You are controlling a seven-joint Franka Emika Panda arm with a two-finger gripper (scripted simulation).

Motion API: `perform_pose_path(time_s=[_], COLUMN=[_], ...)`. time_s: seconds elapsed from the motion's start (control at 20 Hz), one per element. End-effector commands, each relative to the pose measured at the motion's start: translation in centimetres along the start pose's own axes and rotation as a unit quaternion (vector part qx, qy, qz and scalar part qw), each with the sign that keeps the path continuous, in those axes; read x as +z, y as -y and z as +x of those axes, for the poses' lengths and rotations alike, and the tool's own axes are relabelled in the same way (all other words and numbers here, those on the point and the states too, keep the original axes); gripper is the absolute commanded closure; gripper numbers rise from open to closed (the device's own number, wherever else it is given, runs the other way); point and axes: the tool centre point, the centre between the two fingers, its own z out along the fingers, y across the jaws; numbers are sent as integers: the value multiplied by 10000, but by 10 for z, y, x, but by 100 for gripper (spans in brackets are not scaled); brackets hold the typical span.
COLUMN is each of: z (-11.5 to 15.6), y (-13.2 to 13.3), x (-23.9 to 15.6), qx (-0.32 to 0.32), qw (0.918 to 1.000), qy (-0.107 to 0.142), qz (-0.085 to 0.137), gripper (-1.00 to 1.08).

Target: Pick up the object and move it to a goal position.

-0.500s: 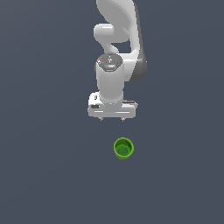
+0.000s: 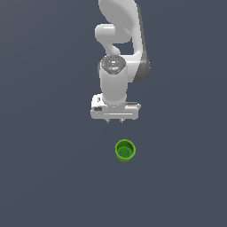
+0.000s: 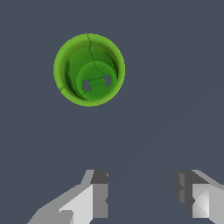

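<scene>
The object [image 2: 125, 150] is a small bright green cup with a hollow centre, standing upright on the dark grey floor. In the wrist view the object [image 3: 89, 70] shows its open mouth and two small holes in its bottom. My gripper [image 2: 115, 120] hangs from the white arm just above and slightly to the exterior view's left of the cup, apart from it. Its two fingers [image 3: 98, 194] are spread wide with nothing between them, and the gripper [image 3: 142, 197] is open. The cup lies outside the gap between the fingers.
The plain dark grey floor [image 2: 48, 177] fills both views around the cup. The white arm [image 2: 119, 48] rises behind the gripper. No goal marker shows.
The gripper has shifted slightly toward the cup, and the gap between them looks a little smaller. The cup has not moved.
</scene>
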Motion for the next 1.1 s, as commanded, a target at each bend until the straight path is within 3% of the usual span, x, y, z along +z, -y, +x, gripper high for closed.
perform_pose_path(time_s=[0.0,0.65,0.85,1.05], z=[0,22,36,52], y=[0,8,13,19], x=[0,4,8,12], qx=[-9,-853,-1409,-2081], qw=[10000,9962,9896,9771], qy=[1,67,119,192], qz=[-1,-155,-259,-386], gripper=[-20,-20,-20,-20])
